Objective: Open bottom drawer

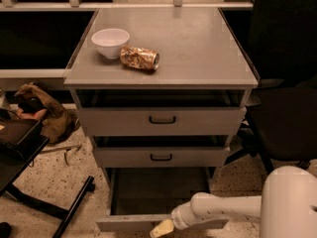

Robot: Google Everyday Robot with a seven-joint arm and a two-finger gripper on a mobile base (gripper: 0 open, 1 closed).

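The bottom drawer (129, 223) of the grey cabinet (163, 68) is pulled well out toward me; its dark inside shows and its front sits at the lower edge of the view. Its handle is hidden behind my arm. My gripper (161, 228) is at the drawer front's middle, on the white arm that comes in from the lower right. The middle drawer (161, 157) and top drawer (162, 119) stand slightly out, each with a dark loop handle.
A white bowl (110, 42) and a crushed can (139, 58) lie on the cabinet top. A black chair (282, 103) stands at the right. A dark stand leg (74, 205) and a brown bag (42, 110) lie on the speckled floor at the left.
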